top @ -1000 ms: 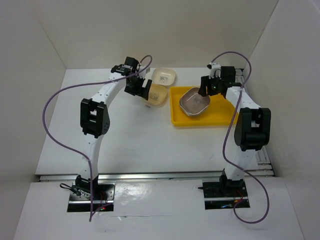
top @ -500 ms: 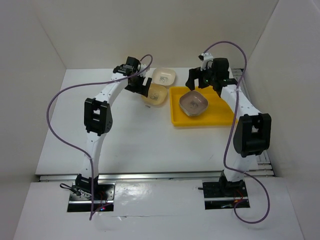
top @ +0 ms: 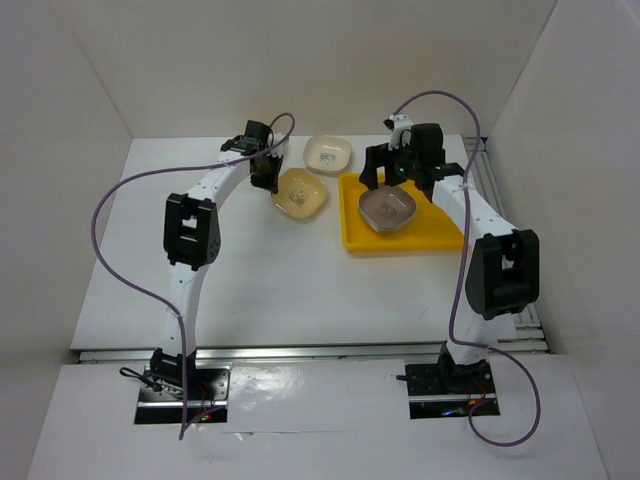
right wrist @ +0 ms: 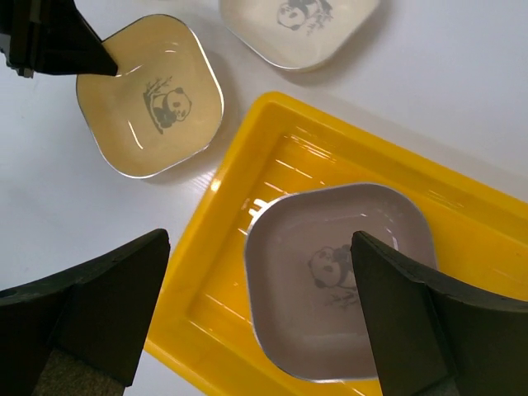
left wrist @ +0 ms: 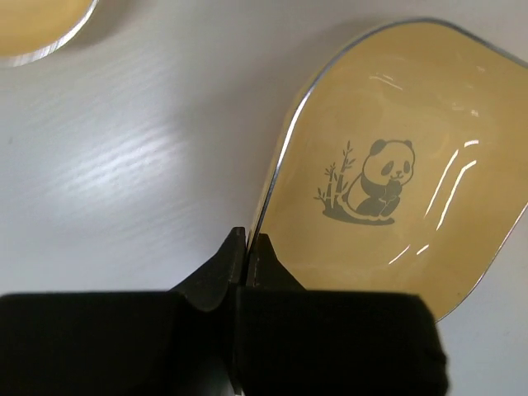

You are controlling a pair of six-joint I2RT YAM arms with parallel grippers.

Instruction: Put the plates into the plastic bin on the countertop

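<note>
A yellow-orange plate (top: 301,193) with a panda mark lies on the white countertop (top: 250,270), just left of the plastic bin. My left gripper (top: 272,178) is shut on this plate's left rim (left wrist: 272,190), its fingertips (left wrist: 247,247) pinched together on the edge. The yellow plastic bin (top: 440,238) holds one greyish-lavender plate (top: 388,208). Above the bin's left part, my right gripper (top: 395,175) hangs open and holds nothing. From the right wrist, the gripper (right wrist: 260,239) is spread wide over that plate (right wrist: 338,272) and the bin wall (right wrist: 239,165). A cream plate (top: 328,153) sits behind the yellow-orange one (right wrist: 153,95).
White walls close in the countertop on the left, back and right. A metal rail (top: 520,300) runs along the right edge behind the right arm. Purple cables loop over both arms. The cream plate (right wrist: 301,25) lies close to the bin's back-left corner.
My left gripper has closed on the yellow-orange plate's rim. My right gripper has let go of the greyish-lavender plate in the bin, risen and shifted left, open.
</note>
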